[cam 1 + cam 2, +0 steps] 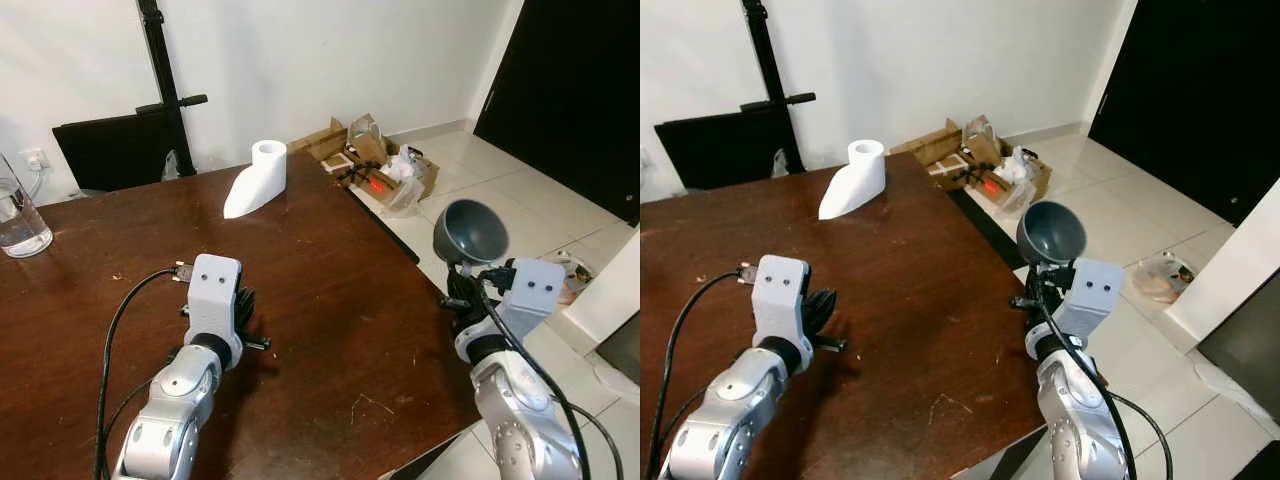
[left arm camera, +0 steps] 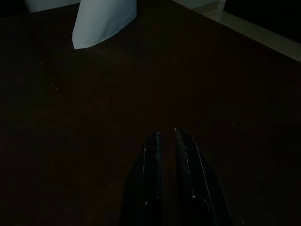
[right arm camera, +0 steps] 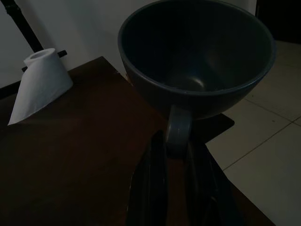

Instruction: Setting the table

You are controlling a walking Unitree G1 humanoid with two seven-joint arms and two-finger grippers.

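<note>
— One bowl (image 3: 197,61) is held by the right claw (image 3: 176,141), is it not?

— Yes. The two fingers are closed on a small handle under its rim, and the bowl is carried in the air just past the table (image 1: 320,300) edge, above the tiled floor (image 1: 520,200).

— How will it probably handle?

— It looks like glazed ceramic, so it is judged stiff, rather heavy and smooth. It could be broken if it is dropped on the tiles. The handle is narrow, so the bowl can swing or slip between the fingers; a grip by the rim would be judged steadier.

— And the left claw (image 2: 167,141)?

— It is held low over the table with its fingers almost together, and nothing is gripped.

— What else is seen on the table?

— A paper roll (image 1: 255,180) lies at the far side, and a glass jug (image 1: 20,220) stands at the far left corner.
</note>
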